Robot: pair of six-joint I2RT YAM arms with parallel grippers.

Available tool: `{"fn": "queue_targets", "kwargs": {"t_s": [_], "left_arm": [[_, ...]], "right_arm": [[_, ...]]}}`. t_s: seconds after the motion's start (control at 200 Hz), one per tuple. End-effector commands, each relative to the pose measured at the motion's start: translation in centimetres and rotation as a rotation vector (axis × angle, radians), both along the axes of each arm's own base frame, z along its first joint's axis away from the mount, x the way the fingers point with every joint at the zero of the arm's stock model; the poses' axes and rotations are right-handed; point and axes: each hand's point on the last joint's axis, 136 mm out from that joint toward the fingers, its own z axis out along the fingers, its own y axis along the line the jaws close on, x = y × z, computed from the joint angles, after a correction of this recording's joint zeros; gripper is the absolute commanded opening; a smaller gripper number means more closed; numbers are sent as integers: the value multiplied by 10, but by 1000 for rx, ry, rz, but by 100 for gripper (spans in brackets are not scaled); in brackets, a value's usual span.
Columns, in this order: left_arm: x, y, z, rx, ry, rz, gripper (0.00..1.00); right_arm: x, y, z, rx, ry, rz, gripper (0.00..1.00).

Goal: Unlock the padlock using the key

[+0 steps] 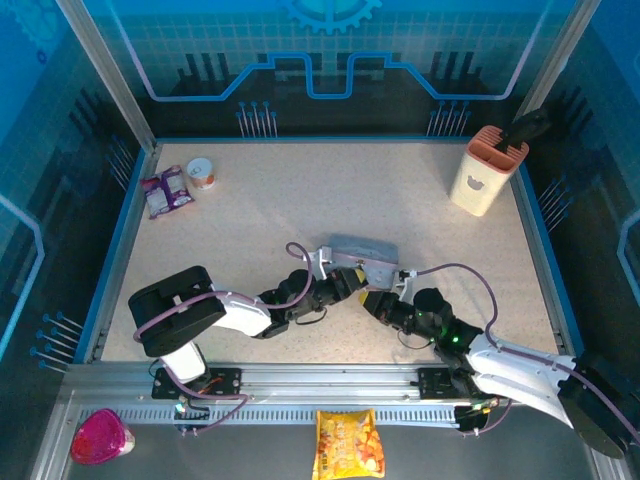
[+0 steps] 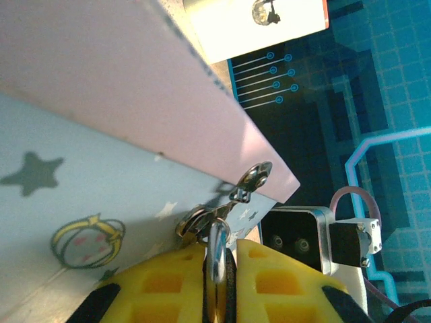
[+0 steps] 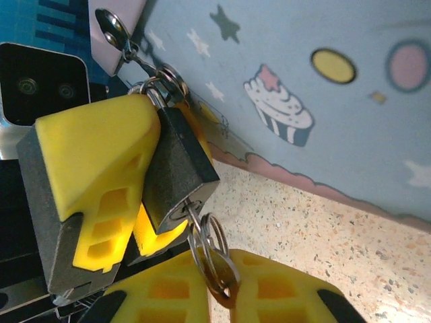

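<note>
Tabletop [image 1: 300,210]: speckled beige with a blue border.

Tin box [image 1: 362,252]: lilac-grey, rectangular, at about the centre of the tabletop. Seen close in the right wrist view, its pale blue side carries a cupcake print [image 3: 279,114], stars and coloured ovals.

Knife block [image 1: 485,172]: cream with an orange top and one dark handle standing out. It is upright at 2 o'clock, near the far right corner.

Purple snack packet [image 1: 165,190]: lying flat at 10 o'clock.

Small white cup [image 1: 201,173]: just beside the packet on its 2 o'clock side.

Aluminium rail [image 1: 300,385]: runs along the near edge.

Pink pouch [image 1: 100,437]: at 7 o'clock, below the rail.

Yellow-orange snack bag [image 1: 348,443]: at 6 o'clock, below the rail.
</note>
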Motion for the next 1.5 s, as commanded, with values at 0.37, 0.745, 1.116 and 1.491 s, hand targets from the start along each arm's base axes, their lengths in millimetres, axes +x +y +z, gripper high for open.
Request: {"fn": "queue_targets", "kwargs": {"t_s": [0.37, 0.745, 1.116, 1.491], "left_arm": [[-34, -1, -5, -23, 58, -73, 0], [-12, 23, 1, -18, 38, 30, 0], [-2, 33, 6, -39, 43, 61, 0], [-4, 32, 11, -53, 53, 50, 0]], "right_arm": [[21, -19, 52, 85, -171, -136, 42], [14, -20, 47, 99, -158, -139, 41], [-1, -6, 31, 42, -145, -110, 31], [0, 0, 26, 11, -137, -110, 26]]}}
